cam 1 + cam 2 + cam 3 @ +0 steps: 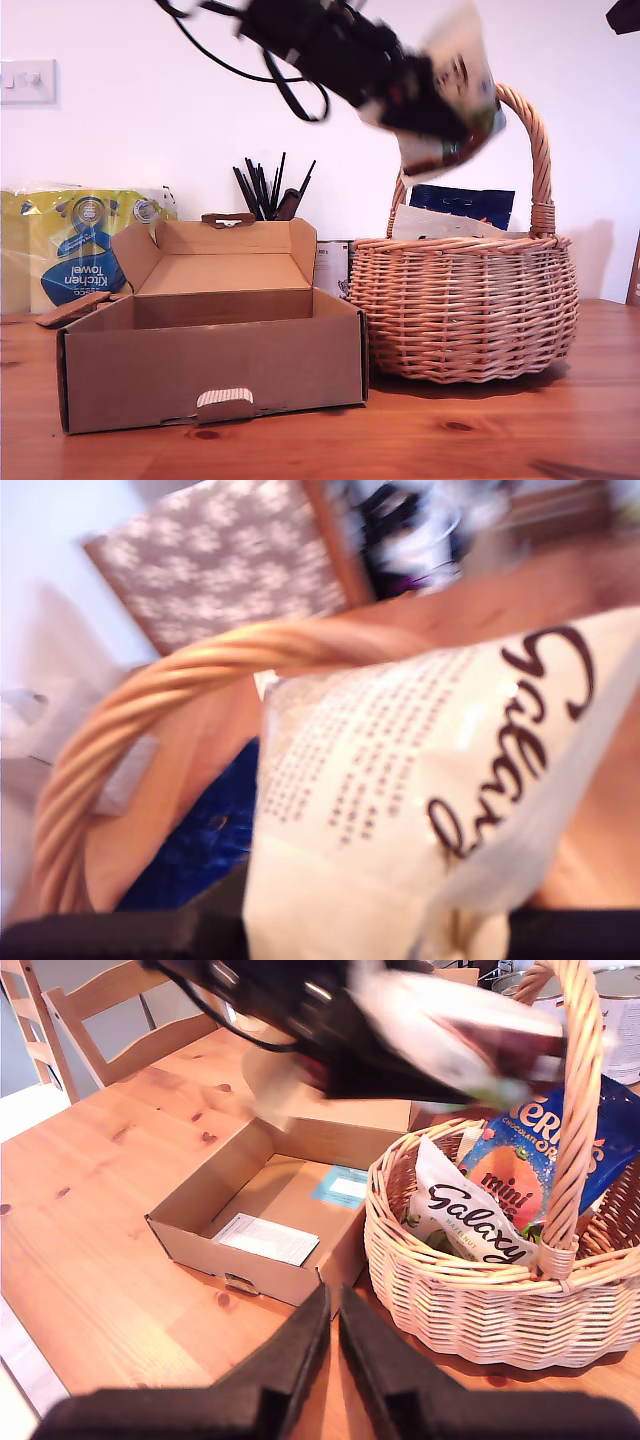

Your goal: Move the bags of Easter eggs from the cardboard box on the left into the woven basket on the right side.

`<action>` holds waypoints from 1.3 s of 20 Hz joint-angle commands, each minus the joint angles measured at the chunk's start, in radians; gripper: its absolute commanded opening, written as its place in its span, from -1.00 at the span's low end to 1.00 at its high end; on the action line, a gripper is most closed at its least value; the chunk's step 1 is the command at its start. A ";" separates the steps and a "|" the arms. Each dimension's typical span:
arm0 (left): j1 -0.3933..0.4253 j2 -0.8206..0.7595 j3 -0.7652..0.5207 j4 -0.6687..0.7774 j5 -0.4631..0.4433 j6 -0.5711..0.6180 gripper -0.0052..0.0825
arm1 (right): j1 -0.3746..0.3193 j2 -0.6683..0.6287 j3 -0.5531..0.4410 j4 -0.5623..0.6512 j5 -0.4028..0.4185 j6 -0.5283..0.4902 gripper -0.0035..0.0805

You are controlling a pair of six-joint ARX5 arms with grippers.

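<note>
My first gripper is shut on a white Galaxy pouch, tilted and blurred in the air above the woven basket beside its arched handle. The first wrist view shows that pouch close up over the basket. Inside the basket lie another white Galaxy pouch and a dark blue pouch. The open cardboard box stands at the exterior view's left; its floor shows only paper labels. My second gripper is shut and holds nothing, hovering off the table near the box and basket.
A yellow-and-blue kitchen towel pack and a carton of black sticks stand behind the box. A wooden chair sits at the table's far side. White containers stand behind the basket.
</note>
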 commanded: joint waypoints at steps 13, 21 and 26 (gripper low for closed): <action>-0.011 0.114 -0.013 0.029 -0.084 0.085 0.37 | 0.004 0.000 -0.015 0.009 -0.002 -0.003 -0.95; -0.021 0.026 -0.013 -0.179 -0.138 0.078 0.37 | 0.004 0.000 -0.015 0.009 -0.002 -0.003 -0.95; -0.019 -0.068 -0.013 -0.204 -0.138 0.047 0.37 | 0.004 0.000 -0.015 0.009 -0.003 -0.003 -0.95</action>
